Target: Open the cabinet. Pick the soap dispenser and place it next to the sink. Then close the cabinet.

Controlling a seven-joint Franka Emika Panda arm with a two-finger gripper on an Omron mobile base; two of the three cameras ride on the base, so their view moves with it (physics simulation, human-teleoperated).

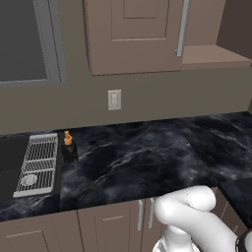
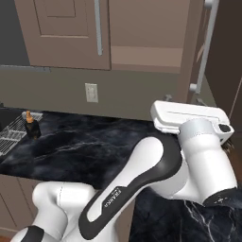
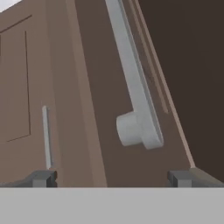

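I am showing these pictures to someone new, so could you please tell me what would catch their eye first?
Probably the white arm, bulking large in the right base view and reaching toward the open right door of the cabinet. In the hand view its silver bar handle sits close ahead, above the spread fingers. The soap dispenser stands on the black marble counter beside the sink.

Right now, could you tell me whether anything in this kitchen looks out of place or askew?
Only the cabinet: its right door stands swung open. The soap dispenser stands upright on the counter beside the sink. Nothing looks spilled or damaged.
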